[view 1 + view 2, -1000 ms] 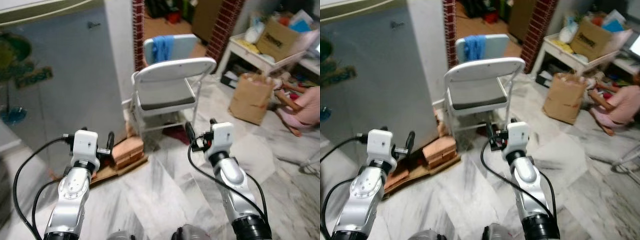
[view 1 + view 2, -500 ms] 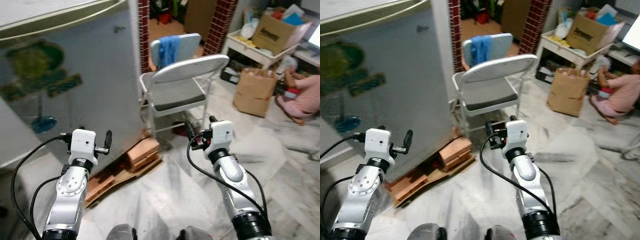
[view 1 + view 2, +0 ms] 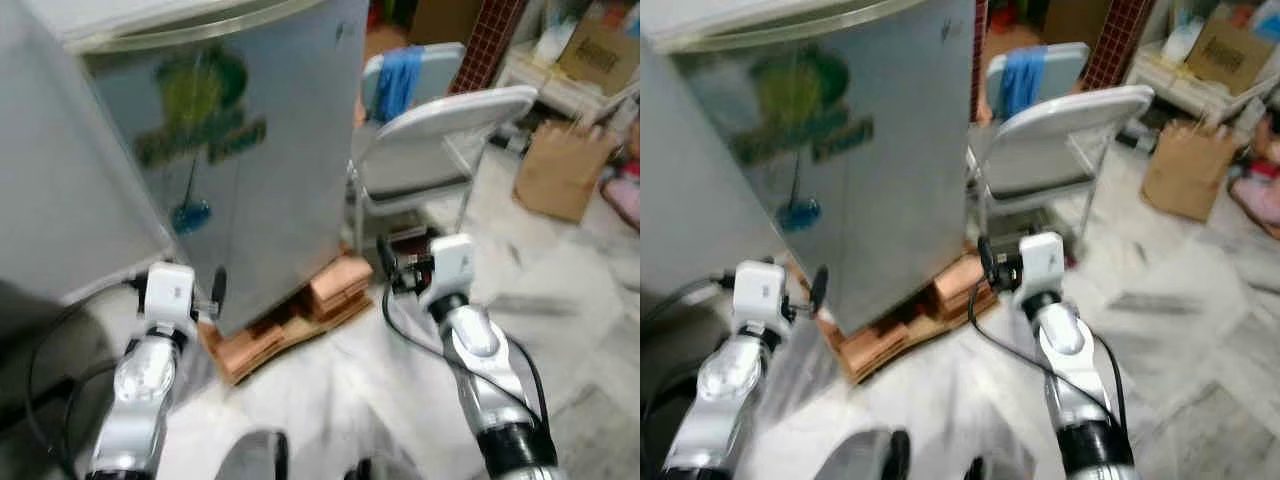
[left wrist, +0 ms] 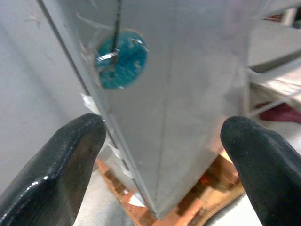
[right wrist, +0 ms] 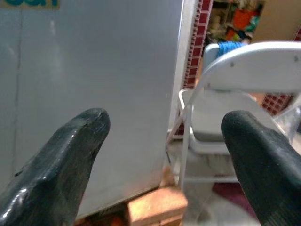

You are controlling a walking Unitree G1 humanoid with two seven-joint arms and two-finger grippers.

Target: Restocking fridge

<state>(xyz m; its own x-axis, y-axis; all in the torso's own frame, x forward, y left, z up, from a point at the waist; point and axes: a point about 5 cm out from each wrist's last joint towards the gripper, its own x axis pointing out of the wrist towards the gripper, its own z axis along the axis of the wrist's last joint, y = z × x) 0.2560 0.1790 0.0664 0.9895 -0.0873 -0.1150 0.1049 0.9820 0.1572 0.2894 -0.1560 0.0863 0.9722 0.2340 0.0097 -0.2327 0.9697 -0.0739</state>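
Fridge, silver with a green and blue sticker, now stands close in front of the robot on bricks and a wooden board; a second ago it sat off to the left, so the robot has turned toward it. Its door looks closed. Both the left gripper and the right gripper hold their fingers spread, grasping nothing. A folding chair stands just beside the fridge.
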